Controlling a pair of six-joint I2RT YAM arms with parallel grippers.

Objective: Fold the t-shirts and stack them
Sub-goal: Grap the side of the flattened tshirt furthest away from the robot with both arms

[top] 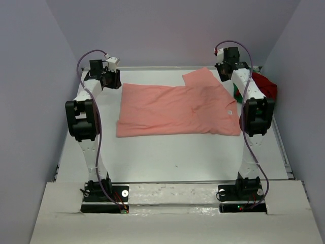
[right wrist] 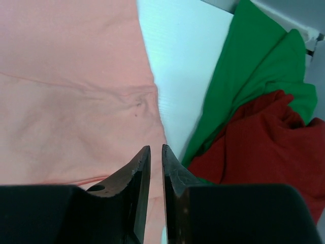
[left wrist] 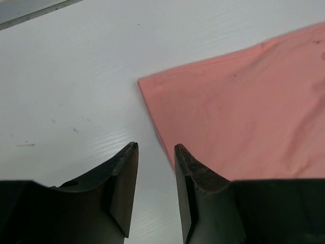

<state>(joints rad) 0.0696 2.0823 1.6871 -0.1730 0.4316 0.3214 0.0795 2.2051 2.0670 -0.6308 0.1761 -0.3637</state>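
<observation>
Top external: the pink shirt (top: 177,109) lies flat on the desk (top: 167,157), its long axis left to right, reaching toward both arms. Left wrist: the left pincer (left wrist: 155,147), slightly spread and empty, hovers just short of the shirt's corner, which lies ahead and rightward. Right wrist: the right pincer (right wrist: 156,147), almost pressed together and empty, hangs over the opposite edge, with the green shirt (right wrist: 254,66) and red shirt (right wrist: 264,147) heaped alongside.

A robot lab cell: plain grey walls (top: 167,30) enclose a white desk (top: 167,157), left arm (top: 84,122) and right arm (top: 254,114) bolted at its near edge.

No legible txt, labels — none.
</observation>
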